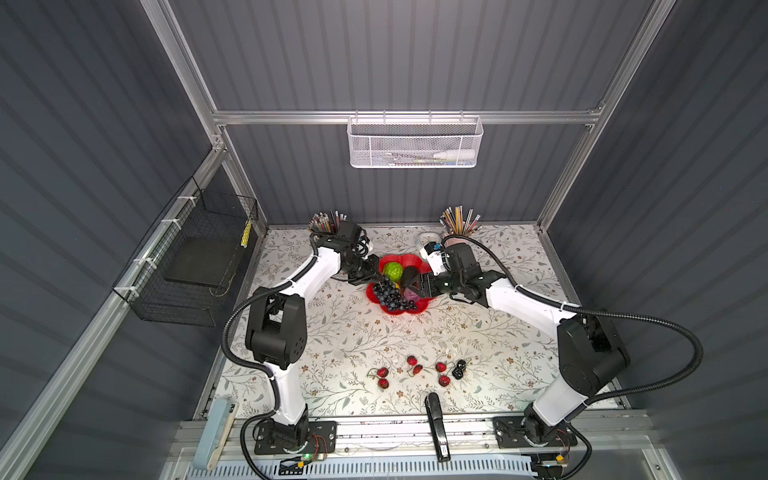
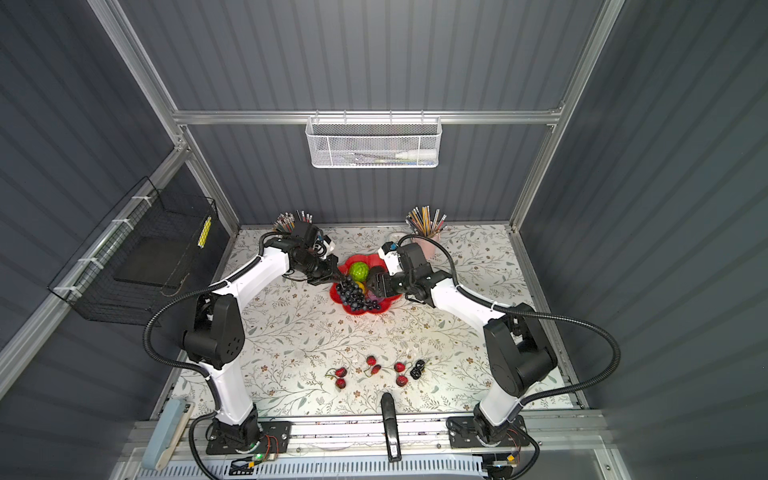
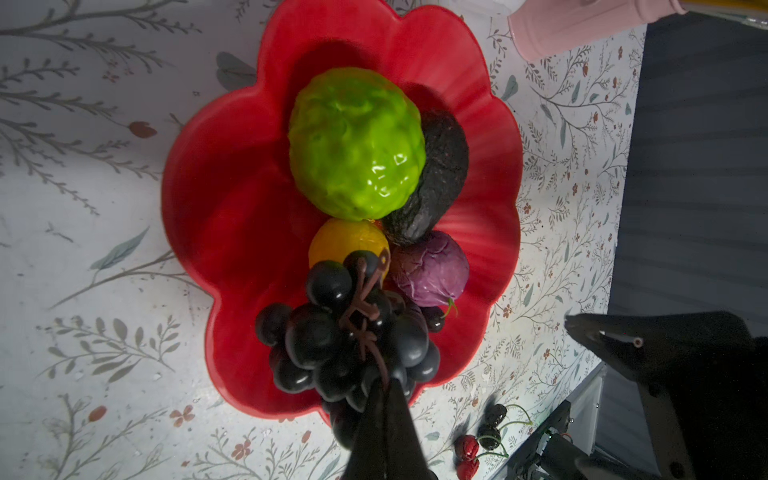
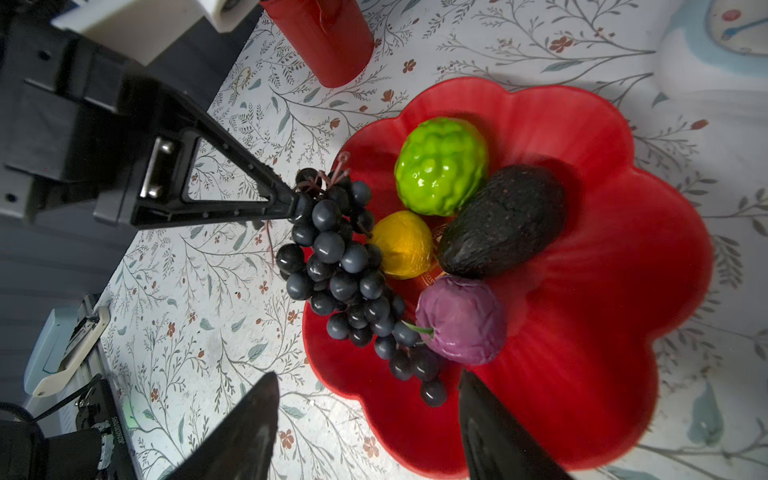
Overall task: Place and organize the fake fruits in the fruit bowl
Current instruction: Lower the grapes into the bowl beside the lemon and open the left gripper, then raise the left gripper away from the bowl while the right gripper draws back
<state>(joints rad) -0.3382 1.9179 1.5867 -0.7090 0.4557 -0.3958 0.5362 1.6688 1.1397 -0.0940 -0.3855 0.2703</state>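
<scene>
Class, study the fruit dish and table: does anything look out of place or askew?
Yes. The grape bunch drapes over the red flower-shaped bowl's rim, a few grapes outside, its stem pinched by the shut left gripper. Red cherries and a small black cluster lie loose on the table, far from the bowl.

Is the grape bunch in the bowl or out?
Mostly in: grape bunch drapes over the bowl rim, its stem end pinched by the left gripper.
</scene>
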